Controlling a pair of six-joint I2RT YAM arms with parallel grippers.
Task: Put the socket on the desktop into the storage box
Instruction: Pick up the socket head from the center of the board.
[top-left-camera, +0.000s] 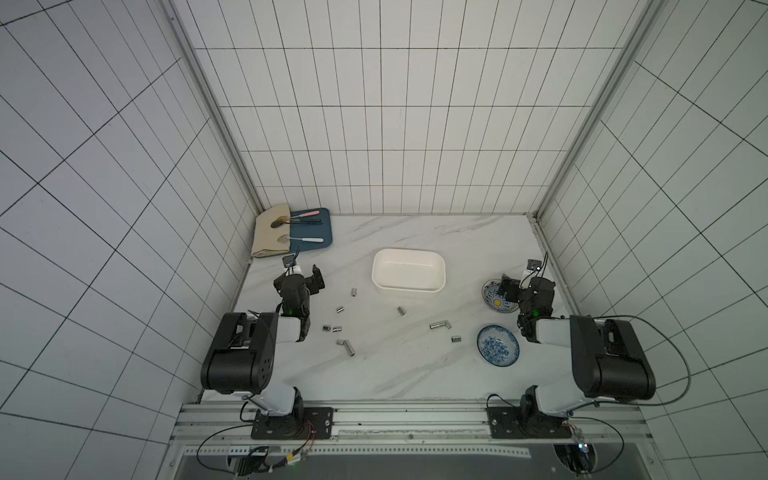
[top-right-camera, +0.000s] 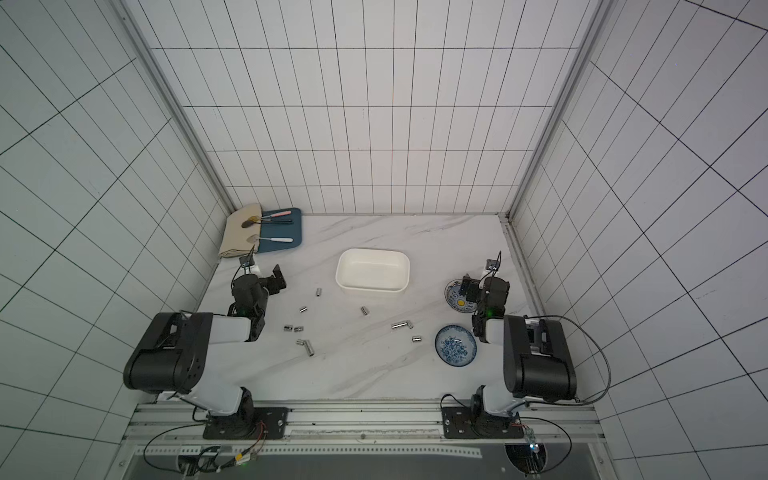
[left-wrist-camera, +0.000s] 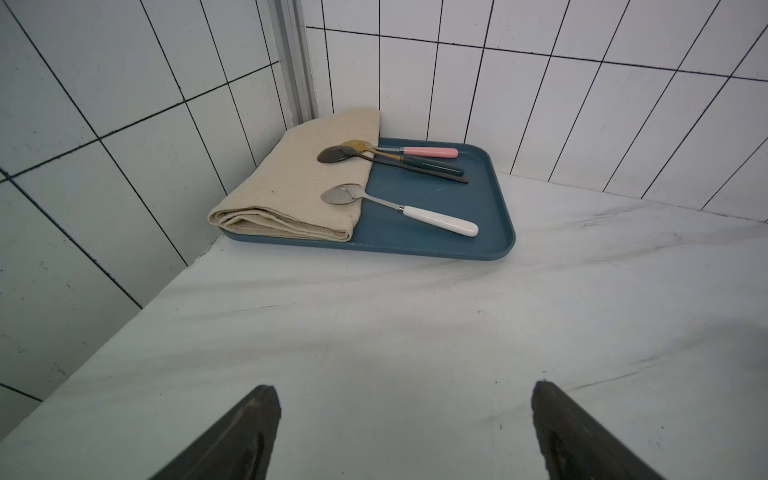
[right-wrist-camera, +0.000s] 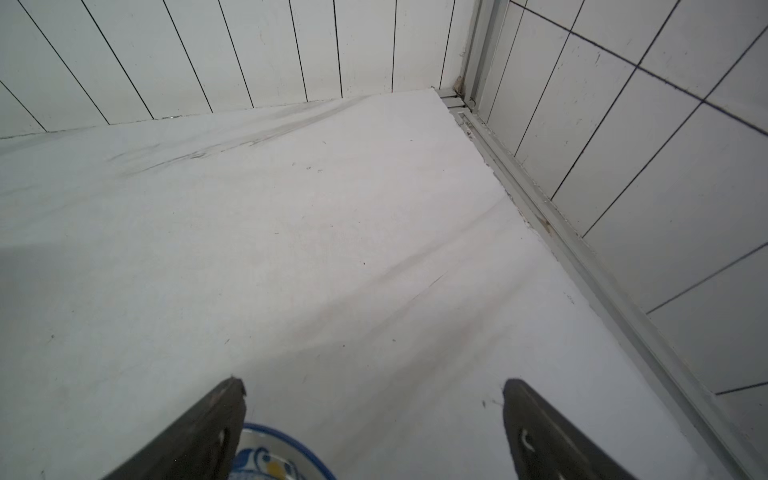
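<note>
Currently, small shiny metal cylinder sockets (top-left-camera: 340, 309) lie scattered on the matte, grey-veined marble-look desktop (top-left-camera: 395, 374), near the smooth white rounded-rectangular storage box (top-left-camera: 409, 292). At either side, the left gripper (left-wrist-camera: 403, 390) and right gripper (right-wrist-camera: 374, 384) gape wide, dark flat fingers holding nothing.

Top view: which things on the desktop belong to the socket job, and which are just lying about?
Job: steel sockets, scattered; white storage box; desktop.
Lying about: blue tray; folded beige cloth; spoons; two blue-patterned bowls.
</note>
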